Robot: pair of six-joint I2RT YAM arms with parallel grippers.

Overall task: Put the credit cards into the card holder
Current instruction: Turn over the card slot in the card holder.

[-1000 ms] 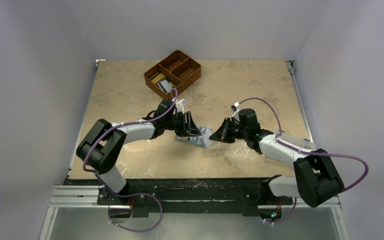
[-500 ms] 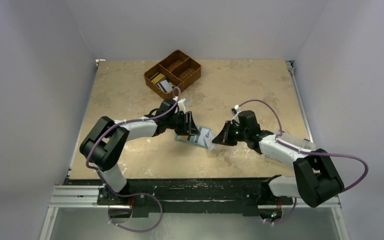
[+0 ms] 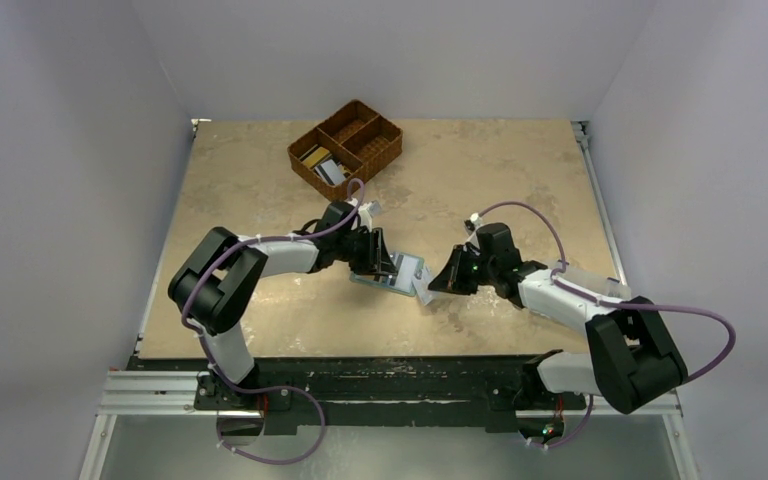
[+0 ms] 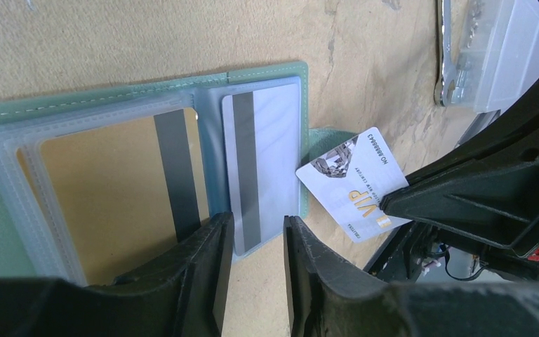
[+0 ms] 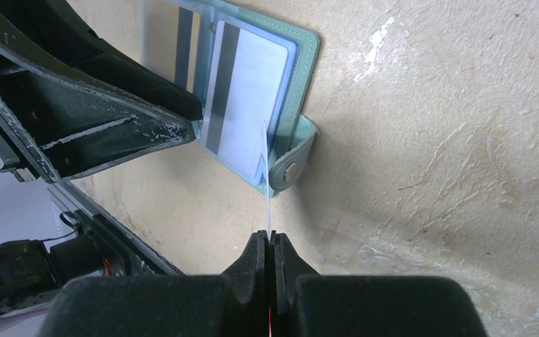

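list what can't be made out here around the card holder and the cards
left wrist view: the near edge of the card holder sits behind the left gripper; its left side runs off the frame
right wrist view: the white card in the right gripper shows edge-on, face unreadable
top view: cards in the basket are too small to count

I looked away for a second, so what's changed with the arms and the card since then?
The right fingers, shut on a white card, shifted slightly toward the near edge, beside the holder. The left arm swung its elbow rightward; the left fingers stayed over the open holder. Holder and basket stayed put.
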